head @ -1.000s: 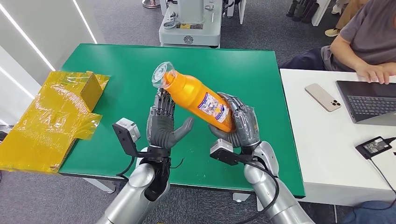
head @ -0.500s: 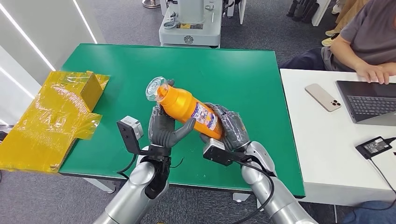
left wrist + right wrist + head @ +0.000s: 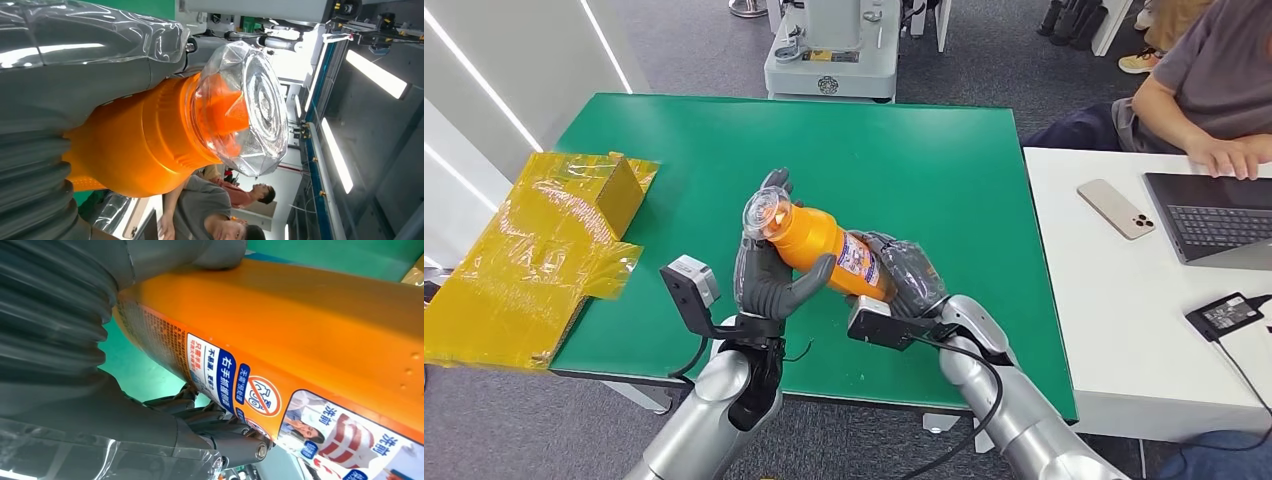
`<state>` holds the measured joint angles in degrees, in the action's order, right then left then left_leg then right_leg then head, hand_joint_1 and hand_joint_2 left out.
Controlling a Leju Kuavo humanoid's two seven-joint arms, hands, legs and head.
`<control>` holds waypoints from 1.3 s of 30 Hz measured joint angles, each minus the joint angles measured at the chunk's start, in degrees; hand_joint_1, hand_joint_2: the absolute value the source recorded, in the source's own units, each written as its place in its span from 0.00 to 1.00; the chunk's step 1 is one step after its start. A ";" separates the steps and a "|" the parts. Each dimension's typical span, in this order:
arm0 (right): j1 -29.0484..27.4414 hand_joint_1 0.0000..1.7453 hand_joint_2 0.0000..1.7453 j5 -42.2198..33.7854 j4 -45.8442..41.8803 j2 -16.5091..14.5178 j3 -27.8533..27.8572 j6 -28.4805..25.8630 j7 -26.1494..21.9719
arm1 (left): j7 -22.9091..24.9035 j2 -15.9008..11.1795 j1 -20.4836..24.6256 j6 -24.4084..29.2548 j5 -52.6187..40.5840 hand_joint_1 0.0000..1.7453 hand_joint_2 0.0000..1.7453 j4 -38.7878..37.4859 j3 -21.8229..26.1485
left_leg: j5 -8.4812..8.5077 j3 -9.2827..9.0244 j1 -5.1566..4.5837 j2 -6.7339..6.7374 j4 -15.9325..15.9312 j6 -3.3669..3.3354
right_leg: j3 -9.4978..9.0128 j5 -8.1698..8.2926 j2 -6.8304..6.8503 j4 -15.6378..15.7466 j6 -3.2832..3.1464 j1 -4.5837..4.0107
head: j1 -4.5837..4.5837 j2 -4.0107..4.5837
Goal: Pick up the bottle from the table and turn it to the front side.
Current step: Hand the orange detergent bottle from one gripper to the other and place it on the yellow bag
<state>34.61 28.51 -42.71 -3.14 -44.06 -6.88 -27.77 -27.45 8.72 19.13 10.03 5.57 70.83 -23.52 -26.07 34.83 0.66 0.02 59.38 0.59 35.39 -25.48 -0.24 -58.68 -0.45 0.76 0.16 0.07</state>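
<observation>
An orange bottle with a clear faceted cap is held tilted above the green table, cap toward the left. My right hand grips its base end. My left hand cups the neck end, thumb across the front and fingers behind the cap. The left wrist view has the cap and orange shoulder pressed against the grey hand. In the right wrist view the bottle's printed label faces the camera, with dark fingers beneath it.
A yellow film-wrapped box hangs off the table's left edge. On the right stands a white table with a phone, a laptop and a black adapter; a person sits there. A grey machine stands behind.
The bottle has come down and to the left, lying flatter. My left hand, open beneath it a second ago, now wraps its neck end. The right hand has followed, still gripping the base.
</observation>
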 joint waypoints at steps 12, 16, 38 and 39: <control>-0.21 1.00 1.00 -6.67 -0.03 -0.01 0.61 3.68 -3.57 | -0.47 0.28 0.03 7.43 -1.62 0.16 1.00 -0.80 0.01 | 0.00 0.00 0.00 0.00 0.00 0.00 | 0.00 0.00 0.00 0.00 0.00 0.00 | -0.01 0.00; -0.29 1.00 1.00 -8.67 0.15 0.02 1.02 5.37 -4.18 | -1.36 0.41 0.26 9.52 -0.48 0.92 1.00 -2.46 0.03 | 0.00 0.00 0.00 0.00 0.00 0.00 | 0.00 0.00 0.00 0.00 0.00 0.00 | -0.01 0.00; -0.42 1.00 1.00 -9.45 1.92 0.39 0.86 7.20 -4.90 | -3.26 0.39 0.49 9.83 2.16 1.00 1.00 -5.22 0.07 | 0.00 0.01 0.00 0.00 0.00 0.00 | 0.00 0.00 0.01 0.00 0.00 0.00 | -0.01 0.00; -0.42 1.00 1.00 -9.38 1.93 0.39 0.84 7.19 -4.90 | -3.26 0.38 0.49 9.80 2.18 1.00 1.00 -5.22 0.07 | 0.00 0.01 0.00 0.00 0.00 0.00 | 0.00 0.00 0.01 0.00 0.00 0.00 | -0.01 0.00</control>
<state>34.19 19.13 -40.78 -2.75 -43.22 0.30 -32.67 -30.71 9.10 19.62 19.83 7.75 65.60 -23.45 -26.07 34.84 0.66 0.01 59.38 0.59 35.39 -25.47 -0.23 -58.68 -0.45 0.76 0.15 0.07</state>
